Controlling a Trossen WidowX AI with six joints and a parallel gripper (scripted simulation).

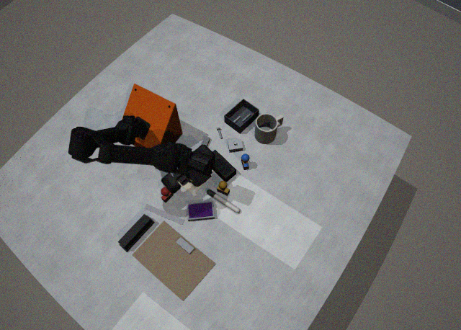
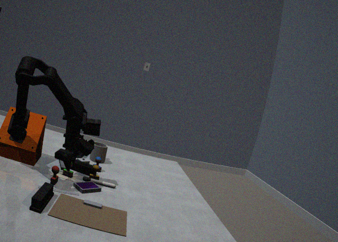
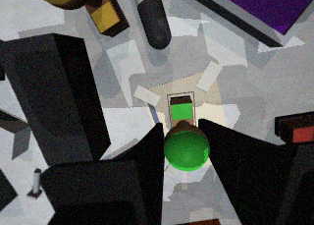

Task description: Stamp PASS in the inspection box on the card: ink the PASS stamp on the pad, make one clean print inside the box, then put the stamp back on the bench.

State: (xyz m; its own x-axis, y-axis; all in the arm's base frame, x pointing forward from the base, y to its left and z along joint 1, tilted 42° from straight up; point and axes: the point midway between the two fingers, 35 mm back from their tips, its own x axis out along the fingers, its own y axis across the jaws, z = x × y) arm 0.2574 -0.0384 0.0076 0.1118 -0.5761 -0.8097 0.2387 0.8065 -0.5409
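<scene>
PASS stamp [image 3: 186,148], green knob: gripped upright in the claw [image 3: 183,137], jaws closed on the knob, base directly over the card's inspection box [image 3: 181,107], apparently for printing; ink pad [image 1: 200,210] nearby.

The arm [image 2: 58,89] is matte black throughout, built of thick rounded links with bulky joint housings and a boxy black block on its wrist (no visible markings), ending in a gripper [image 3: 181,137] with two broad, wedge-shaped black fingers.
</scene>
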